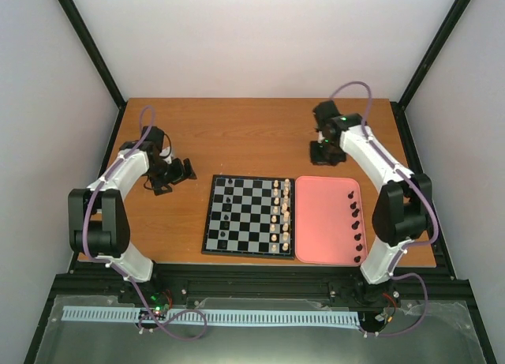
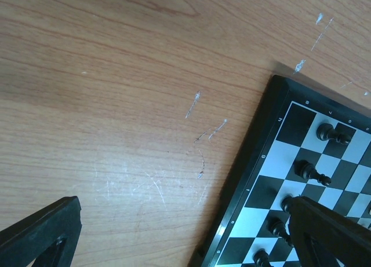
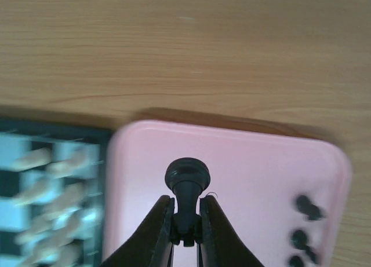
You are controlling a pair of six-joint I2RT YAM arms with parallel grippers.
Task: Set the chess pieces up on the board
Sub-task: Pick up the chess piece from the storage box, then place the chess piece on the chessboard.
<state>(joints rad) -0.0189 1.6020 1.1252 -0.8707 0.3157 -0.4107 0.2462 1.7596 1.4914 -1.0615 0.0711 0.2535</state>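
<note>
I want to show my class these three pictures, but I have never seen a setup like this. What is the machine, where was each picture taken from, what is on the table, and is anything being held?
These are two robot arms bolted at the near edge of a wooden table. The wide picture comes from a fixed camera above and behind them; the other two come from a camera on each wrist.

On the table lie a small chessboard and, to its right, a pink tray. Cream-white pieces stand along the board's right side, some black pieces on its left, and more black pieces wait in the tray.

The right gripper has its fingers shut on one black piece above the tray. The left gripper is open and empty, beside the board.
</note>
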